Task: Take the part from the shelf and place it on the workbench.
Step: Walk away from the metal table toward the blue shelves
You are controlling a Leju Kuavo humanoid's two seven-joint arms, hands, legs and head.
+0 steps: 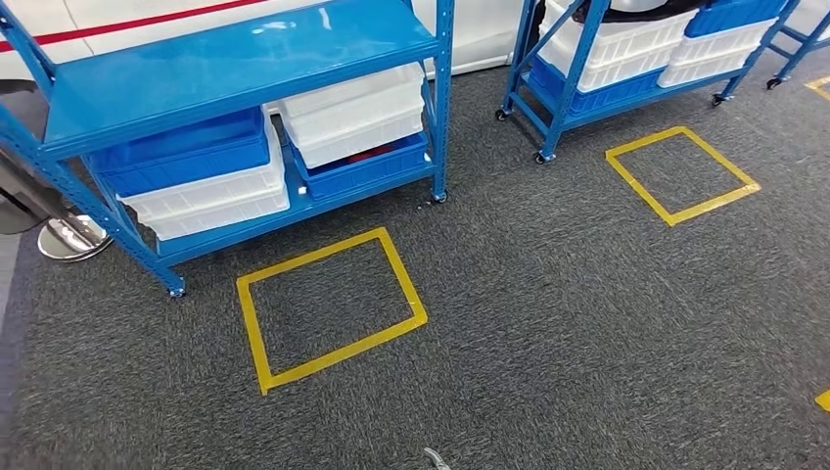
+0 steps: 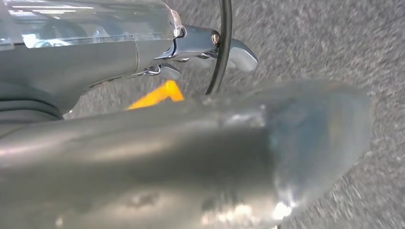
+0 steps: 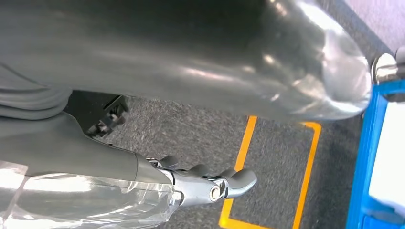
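Grey carpet [image 1: 587, 313], 2 yellow tape squares [image 1: 331, 308]; blue shelf [image 1: 235, 69] stacked with bins [image 1: 352, 117]. Left hand [image 2: 191, 119], right hand [image 3: 210, 95]: empty, fingers extended.

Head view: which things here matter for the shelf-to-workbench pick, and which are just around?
Job:
near blue shelf, stacked with blue and white bins
left hand, holding nothing
right hand, holding nothing

Just around:
yellow tape square
second tape square
far shelf
chrome stand base
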